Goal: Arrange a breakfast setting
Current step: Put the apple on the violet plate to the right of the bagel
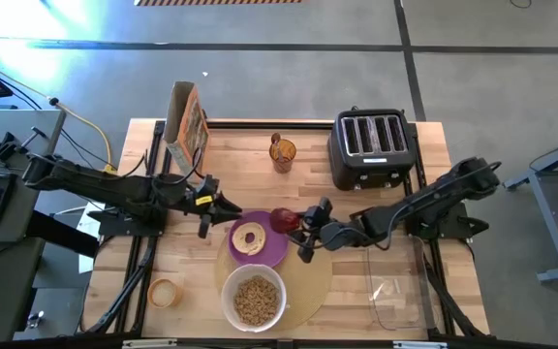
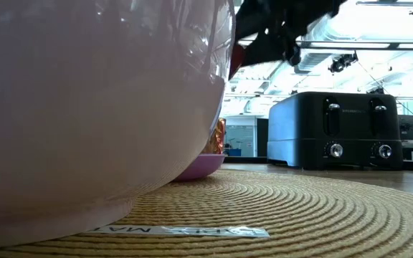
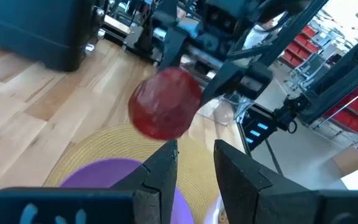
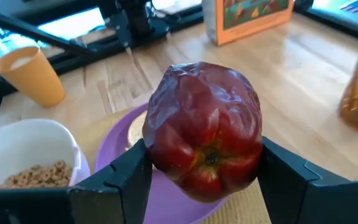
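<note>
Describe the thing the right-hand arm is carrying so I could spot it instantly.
Find the black toaster at the table's back right, then look nearer, to the round tan mat. At the purple plate's edge, the right end effector grips a red apple, the only red, glossy thing there.

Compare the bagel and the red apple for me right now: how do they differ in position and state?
The bagel lies flat on the small purple plate, untouched; the red apple is clamped in the right claw, lifted above that plate's edge. The bagel is pale tan and ring-shaped; the apple is dark red and rounded. The left claw holds neither. Both foods sit over the round tan mat.
</note>
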Robot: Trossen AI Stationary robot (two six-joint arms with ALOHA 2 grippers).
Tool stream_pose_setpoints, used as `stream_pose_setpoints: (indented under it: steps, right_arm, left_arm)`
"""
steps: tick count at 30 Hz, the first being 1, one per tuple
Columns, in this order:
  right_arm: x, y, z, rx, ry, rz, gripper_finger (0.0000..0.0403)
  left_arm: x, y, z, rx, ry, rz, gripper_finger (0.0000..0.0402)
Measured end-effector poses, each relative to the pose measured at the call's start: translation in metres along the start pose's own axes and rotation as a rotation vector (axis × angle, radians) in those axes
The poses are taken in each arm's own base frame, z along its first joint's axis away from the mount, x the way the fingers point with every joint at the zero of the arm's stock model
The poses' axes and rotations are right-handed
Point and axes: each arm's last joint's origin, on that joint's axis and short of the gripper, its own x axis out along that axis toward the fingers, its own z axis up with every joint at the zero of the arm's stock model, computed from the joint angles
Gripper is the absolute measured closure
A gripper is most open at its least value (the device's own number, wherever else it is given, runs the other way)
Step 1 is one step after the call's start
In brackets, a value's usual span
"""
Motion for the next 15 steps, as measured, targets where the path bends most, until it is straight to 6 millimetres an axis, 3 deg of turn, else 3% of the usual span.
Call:
stream_pose_setpoints:
  steps: [7, 15]
  right_arm:
    - [0.027, 0.000, -0.017, -0.001, 0.032, 0.004, 0.0189]
    - [0.043, 0.000, -0.034, -0.017, 0.084, 0.019, 0.0189]
  left_arm:
    - [-0.011, -0.006, 0.001, 0.029, -0.006, -0.030, 0.0307]
    - [-0.016, -0.010, 0.001, 0.035, -0.011, -0.056, 0.0307]
